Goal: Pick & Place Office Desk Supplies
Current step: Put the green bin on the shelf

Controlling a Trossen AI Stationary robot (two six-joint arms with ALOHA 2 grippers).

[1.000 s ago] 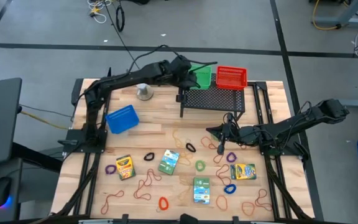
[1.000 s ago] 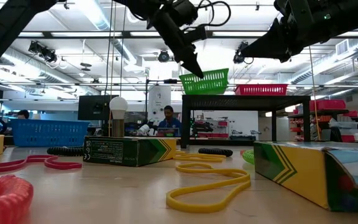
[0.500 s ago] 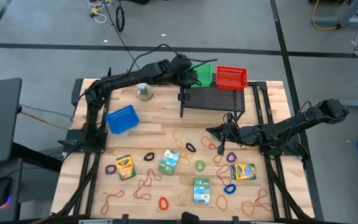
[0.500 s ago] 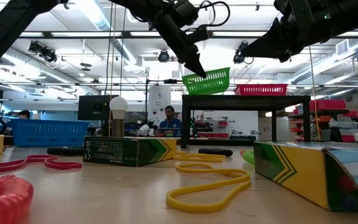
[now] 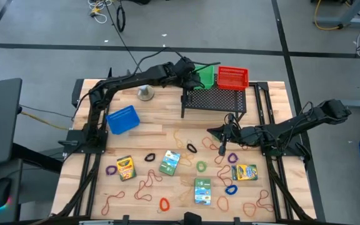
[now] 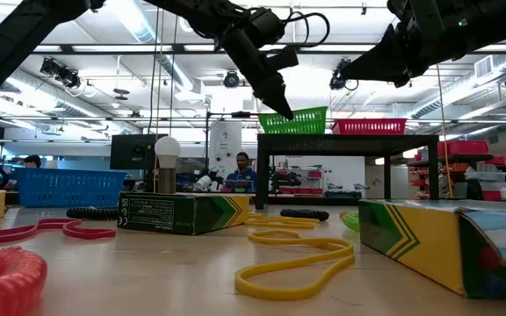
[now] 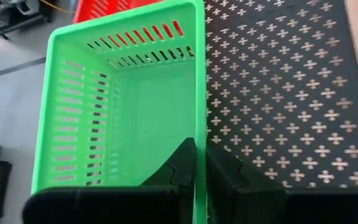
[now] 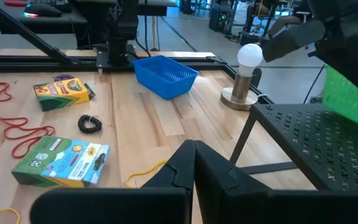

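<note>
Basket (image 5: 205,74), green, sits on the black rack (image 5: 215,99) top centre of the high view, beside the red basket (image 5: 232,77). Left hand (image 7: 199,163) pinches its side wall, fingers narrow. Best to seat it flat before letting go, then lift straight up. Right hand (image 5: 222,149) hovers narrow and empty, centre right. Crayon boxes (image 5: 169,162) and rubber bands (image 5: 145,184) lie scattered on the lower tabletop (image 5: 161,125).

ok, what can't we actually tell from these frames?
- Green basket: left wrist view shows the left gripper straddling its wall, but not whether it rests fully on the black rack.
- Red basket: contents hidden by its walls in the low view, too small in the high view.
- Crayon box print: unreadable in the right wrist view.
</note>
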